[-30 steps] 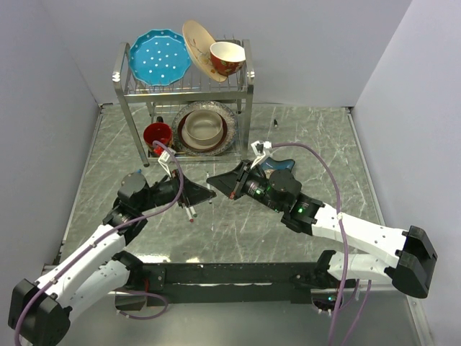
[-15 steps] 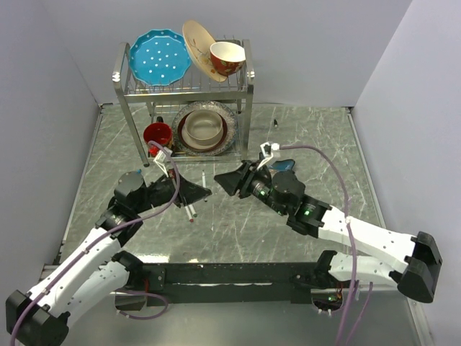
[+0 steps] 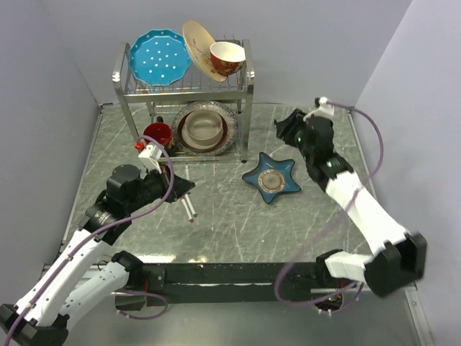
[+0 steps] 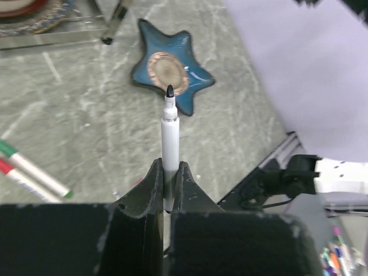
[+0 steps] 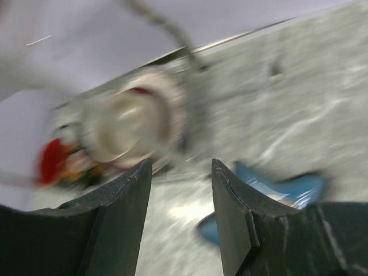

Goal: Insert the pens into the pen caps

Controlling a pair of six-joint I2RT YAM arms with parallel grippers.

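My left gripper is shut on a white pen whose bare black tip points away from the wrist, toward the star dish. In the top view that left gripper hovers left of centre. Two more pens, a green-ended pen and a red-ended pen, lie side by side on the table, also seen as the pens on the table. My right gripper is at the back right, open, with nothing between its jaws. Its view is blurred. A small dark speck lies far beyond it; I cannot tell whether it is a pen cap.
A blue star-shaped dish sits right of centre. A metal dish rack stands at the back with plates, bowls and a red mug. Grey walls close the left, right and back sides.
The grippers met at the centre; the left one shut on the white pen and drew back left. The right one opened, let go and swung to the back right.
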